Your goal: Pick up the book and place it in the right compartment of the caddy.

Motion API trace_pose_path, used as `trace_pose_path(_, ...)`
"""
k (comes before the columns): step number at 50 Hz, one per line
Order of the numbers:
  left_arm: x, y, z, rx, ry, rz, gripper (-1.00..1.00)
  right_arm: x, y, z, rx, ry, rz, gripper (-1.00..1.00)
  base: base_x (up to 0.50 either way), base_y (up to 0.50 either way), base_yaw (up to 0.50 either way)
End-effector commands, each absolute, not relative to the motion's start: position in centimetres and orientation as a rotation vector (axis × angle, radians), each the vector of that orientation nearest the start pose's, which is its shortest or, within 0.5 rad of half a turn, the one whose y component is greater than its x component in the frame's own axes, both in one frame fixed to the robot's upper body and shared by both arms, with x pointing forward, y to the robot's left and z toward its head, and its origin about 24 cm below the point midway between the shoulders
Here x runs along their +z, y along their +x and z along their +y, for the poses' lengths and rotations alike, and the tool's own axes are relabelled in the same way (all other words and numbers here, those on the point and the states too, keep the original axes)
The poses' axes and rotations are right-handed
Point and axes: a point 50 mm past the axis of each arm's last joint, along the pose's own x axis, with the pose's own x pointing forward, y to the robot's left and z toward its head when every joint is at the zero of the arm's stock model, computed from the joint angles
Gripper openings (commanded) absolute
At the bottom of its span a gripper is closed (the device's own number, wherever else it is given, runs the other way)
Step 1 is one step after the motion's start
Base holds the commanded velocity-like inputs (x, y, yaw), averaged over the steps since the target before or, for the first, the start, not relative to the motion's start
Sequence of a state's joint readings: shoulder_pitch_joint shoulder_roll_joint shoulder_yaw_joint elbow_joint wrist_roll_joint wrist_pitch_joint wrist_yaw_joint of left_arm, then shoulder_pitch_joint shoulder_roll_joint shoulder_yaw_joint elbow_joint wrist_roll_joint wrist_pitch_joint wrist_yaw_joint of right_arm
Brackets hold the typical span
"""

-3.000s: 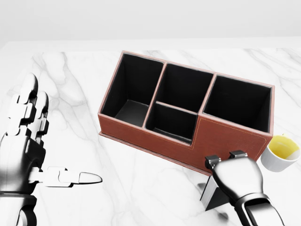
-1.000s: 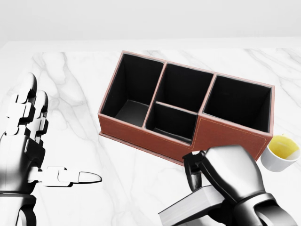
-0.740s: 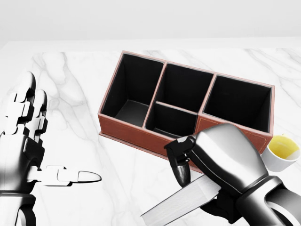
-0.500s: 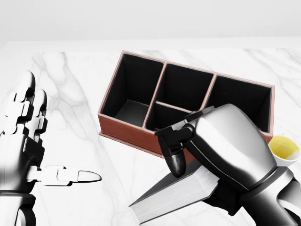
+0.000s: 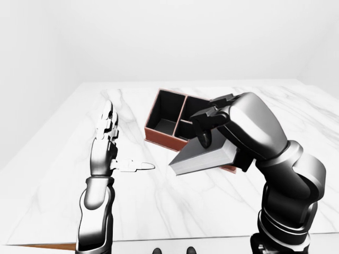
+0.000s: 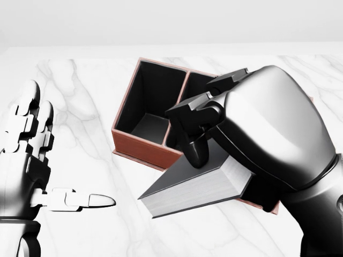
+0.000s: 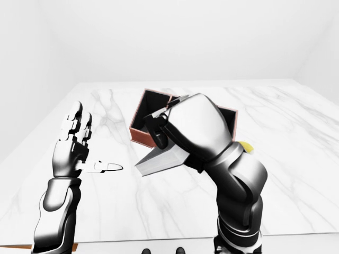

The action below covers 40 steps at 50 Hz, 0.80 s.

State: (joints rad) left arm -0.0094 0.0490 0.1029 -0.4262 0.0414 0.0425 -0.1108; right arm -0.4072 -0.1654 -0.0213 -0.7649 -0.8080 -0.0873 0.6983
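My right hand (image 6: 202,140) is shut on the book (image 6: 195,187), a thick volume with a dark cover and grey page edges. The book is held tilted above the table, its lower corner pointing to the bottom left of the head view. The caddy (image 6: 140,145) is brown outside and black inside. Its left compartment shows in full, while my right hand and forearm hide the middle and right compartments. My left hand (image 6: 53,160) stands open at the left, fingers up, thumb pointing right, well apart from the caddy.
The white marble table (image 6: 80,80) carries everything. A small white cup with yellow inside (image 7: 244,146) peeks out beside my right forearm, just right of the caddy. The table's near edge (image 5: 159,242) runs along the bottom of the eye views.
My right hand has lifted the book off the table and carried it up towards the caddy, now covering its right part and the cup. The left hand has not moved.
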Motion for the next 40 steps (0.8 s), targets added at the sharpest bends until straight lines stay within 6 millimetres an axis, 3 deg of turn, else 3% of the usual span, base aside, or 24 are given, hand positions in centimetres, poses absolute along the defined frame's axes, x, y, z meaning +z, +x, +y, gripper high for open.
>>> trace_pose_path(1, 13.8, 23.9, 17.2, -0.011, 0.131, -0.388, 1.0, 28.8, 21.0, -11.0, 0.175, -1.262, -0.964, -1.0, 0.0, 0.0, 0.0)
trace_pose_path(22, 13.9, 23.8, 17.1, -0.012, 0.131, -0.391, 1.0, 32.0, 21.1, -10.8, 0.08, -1.331, -1.059, -1.0, 0.0, 0.0, 0.0)
trace_pose_path(40, 13.9, 23.7, 17.0, -0.02, 0.134, -0.395, 1.0, 34.9, 25.8, -12.8, 0.017, -1.432, -0.898, -1.0, 0.0, 0.0, 0.0)
